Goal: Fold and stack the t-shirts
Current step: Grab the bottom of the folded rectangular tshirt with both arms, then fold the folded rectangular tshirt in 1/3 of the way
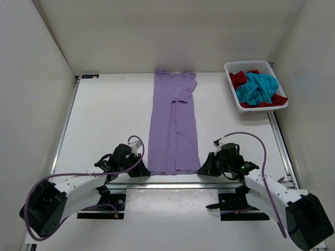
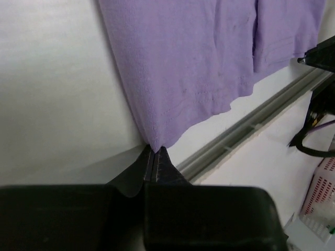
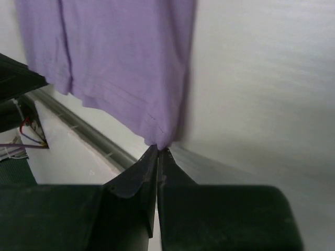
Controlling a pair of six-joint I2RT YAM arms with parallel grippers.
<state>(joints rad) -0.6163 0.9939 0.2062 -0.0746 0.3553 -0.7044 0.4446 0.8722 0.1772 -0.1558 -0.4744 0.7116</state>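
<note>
The lavender t-shirt (image 1: 174, 125) lies on the table as a long narrow strip, sides folded in, collar end far and hem near. My left gripper (image 1: 142, 170) is shut on the hem's near left corner; the left wrist view shows the cloth (image 2: 199, 68) pinched at the gripper's (image 2: 155, 150) tips. My right gripper (image 1: 203, 170) is shut on the hem's near right corner; the right wrist view shows the cloth (image 3: 120, 57) pinched at the gripper's (image 3: 158, 149) tips. The deep red t-shirt (image 1: 238, 79) and the teal t-shirt (image 1: 256, 88) lie crumpled in the basket.
The white lattice basket (image 1: 246, 65) stands at the far right of the table. A metal rail (image 1: 172, 185) runs along the table's near edge, just in front of the hem. White walls close in the left, far and right sides.
</note>
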